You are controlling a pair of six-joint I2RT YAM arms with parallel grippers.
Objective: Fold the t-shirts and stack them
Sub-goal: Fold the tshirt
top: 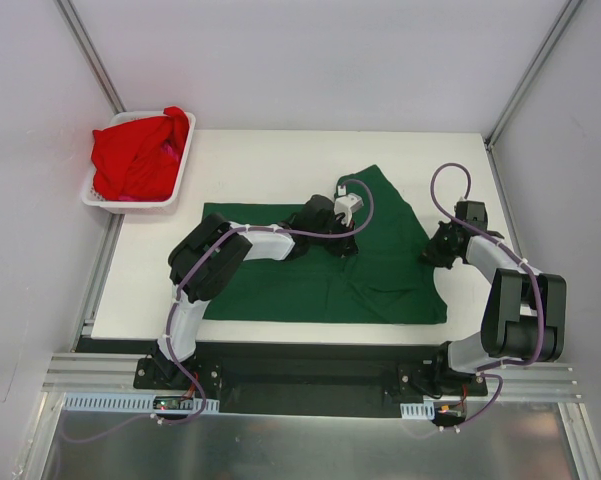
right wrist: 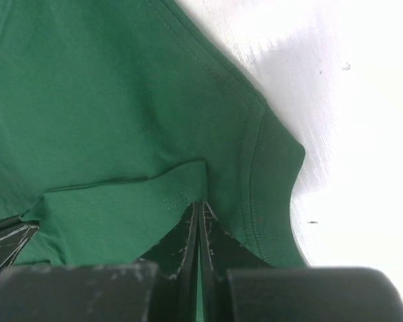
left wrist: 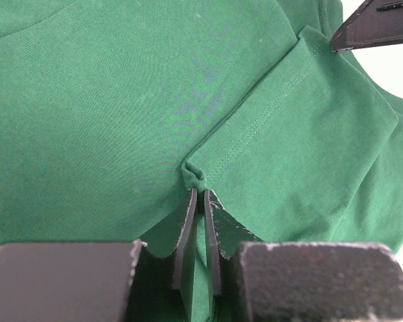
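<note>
A dark green t-shirt (top: 320, 275) lies spread on the white table, its right part folded over toward the middle. My left gripper (top: 342, 243) reaches over the shirt's middle and is shut on a bunched corner of a folded green flap (left wrist: 198, 176). My right gripper (top: 432, 250) sits at the shirt's right edge, shut on a fold of the green cloth (right wrist: 200, 201) beside a hemmed edge (right wrist: 255, 194). A bright red t-shirt (top: 135, 155) lies crumpled in the basket at the back left.
A white slotted basket (top: 185, 160) stands at the table's back left corner, holding the red cloth. Bare white table (top: 280, 160) shows behind the green shirt and to its right (right wrist: 349, 134). The other arm's dark tip (left wrist: 379, 23) shows in the left wrist view.
</note>
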